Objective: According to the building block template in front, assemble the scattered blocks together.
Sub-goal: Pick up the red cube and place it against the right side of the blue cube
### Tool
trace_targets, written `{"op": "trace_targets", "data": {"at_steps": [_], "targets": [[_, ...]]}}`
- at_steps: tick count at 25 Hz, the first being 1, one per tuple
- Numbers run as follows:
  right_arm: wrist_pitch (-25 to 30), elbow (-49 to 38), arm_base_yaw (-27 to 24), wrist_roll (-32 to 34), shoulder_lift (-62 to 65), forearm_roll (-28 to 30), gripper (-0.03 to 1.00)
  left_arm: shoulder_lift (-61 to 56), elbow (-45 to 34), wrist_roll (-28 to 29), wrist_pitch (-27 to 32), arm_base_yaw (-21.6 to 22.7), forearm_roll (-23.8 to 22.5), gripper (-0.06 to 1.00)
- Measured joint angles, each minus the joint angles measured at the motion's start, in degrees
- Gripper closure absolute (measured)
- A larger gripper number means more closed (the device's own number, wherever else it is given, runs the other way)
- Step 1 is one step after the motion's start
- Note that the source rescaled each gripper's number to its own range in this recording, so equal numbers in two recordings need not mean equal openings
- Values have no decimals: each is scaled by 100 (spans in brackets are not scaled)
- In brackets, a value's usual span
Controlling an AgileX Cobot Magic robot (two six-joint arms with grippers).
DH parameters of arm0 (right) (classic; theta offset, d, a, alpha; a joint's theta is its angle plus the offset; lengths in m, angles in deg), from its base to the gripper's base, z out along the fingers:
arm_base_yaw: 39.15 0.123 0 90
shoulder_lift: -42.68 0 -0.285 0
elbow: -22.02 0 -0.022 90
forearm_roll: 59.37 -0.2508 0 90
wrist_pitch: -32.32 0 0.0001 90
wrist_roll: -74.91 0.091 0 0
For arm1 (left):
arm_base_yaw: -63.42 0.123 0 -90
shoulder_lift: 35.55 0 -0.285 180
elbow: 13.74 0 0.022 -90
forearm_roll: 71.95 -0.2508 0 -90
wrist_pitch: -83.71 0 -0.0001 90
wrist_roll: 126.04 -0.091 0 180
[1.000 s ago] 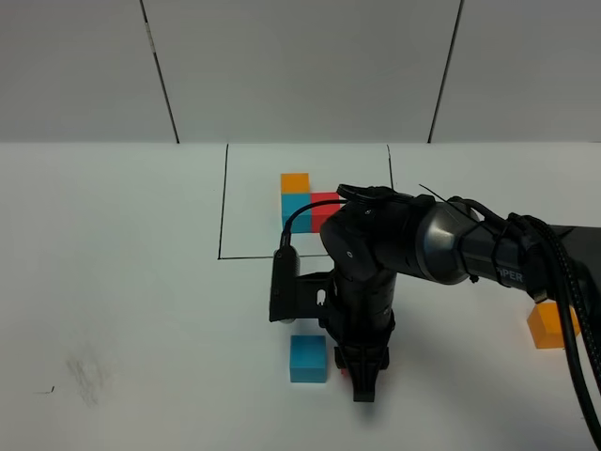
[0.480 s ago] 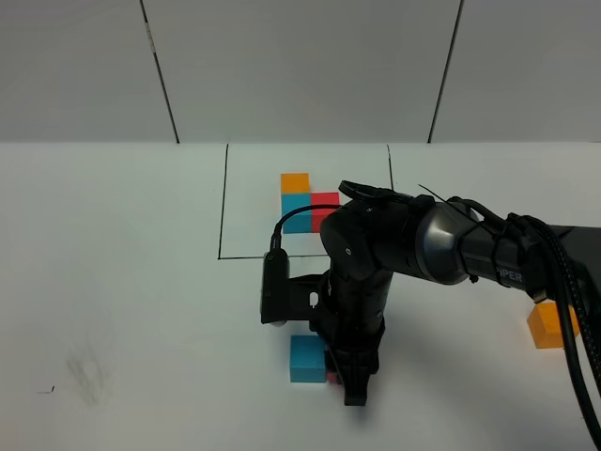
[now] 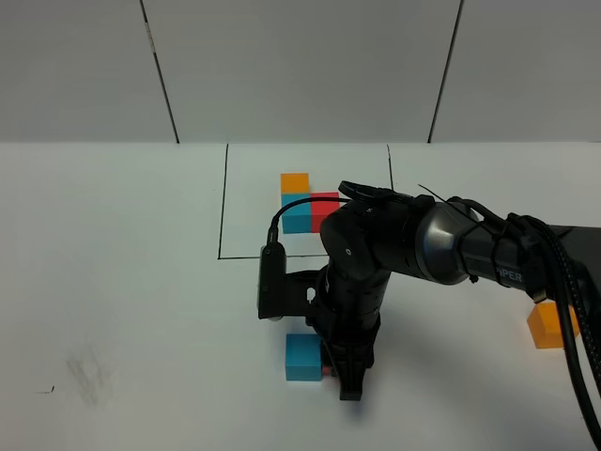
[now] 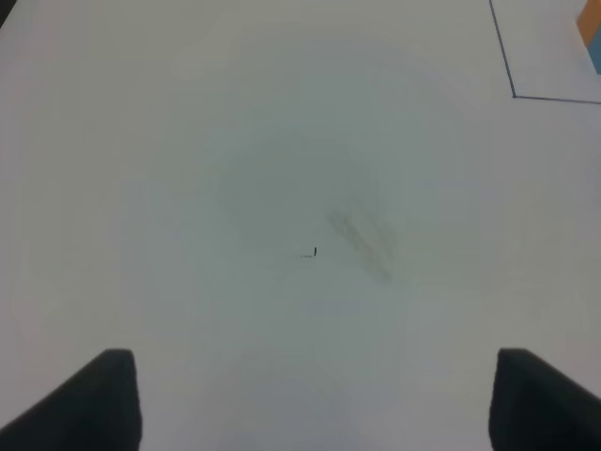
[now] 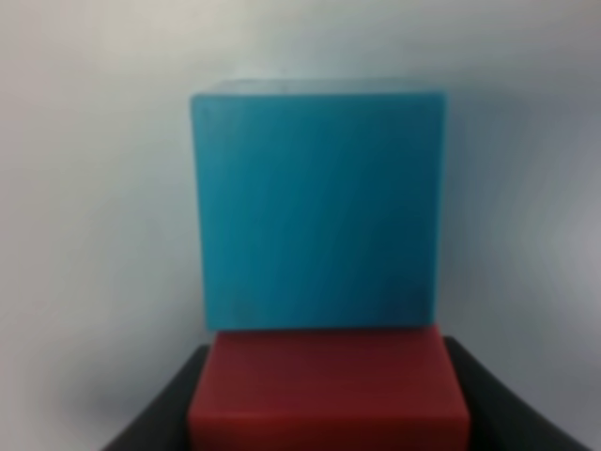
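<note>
Seating the red cube (image 5: 329, 385) against the cyan cube (image 5: 319, 202) is the step in hand. Your right gripper (image 3: 349, 381) reaches down across the middle of the table (image 3: 141, 282). In the right wrist view its dark fingers (image 5: 160, 418) flank the red cube on both sides and appear to pinch it. The red face meets the cyan face with no gap showing.

From the high camera only a sliver of the red cube (image 3: 327, 370) shows, at 3 o'clock of the cyan cube (image 3: 303, 358). The arm hides the rest. That matches the building block template (image 3: 302, 200), which sits inside the black frame (image 3: 223, 202) at 12 o'clock of the pair. There, red lies at 3 o'clock of cyan and orange at 12 o'clock of cyan.

I judge the pairing about done. Your next move calls for parting the fingers without dragging the red cube. Then lift straight up so neither cube gets nudged.

After that, go for the orange cube (image 3: 545, 327). It lies well apart at about 3 o'clock, near the view's edge and partly behind the arm's cables. It belongs at 12 o'clock of the cyan cube, flush against it.

Your left gripper (image 4: 315, 404) hangs over bare table with its fingers spread wide, holding nothing.
</note>
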Motion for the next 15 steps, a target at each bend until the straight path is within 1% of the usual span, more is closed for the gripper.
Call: {"op": "trace_targets", "data": {"at_steps": [6,15], "targets": [[-93,0,0,0,-138,0,97,0,0,0,0,0,0,22],[-92,12,0,-55,-287,-34,97,0,0,0,0,0,0,22]]}}
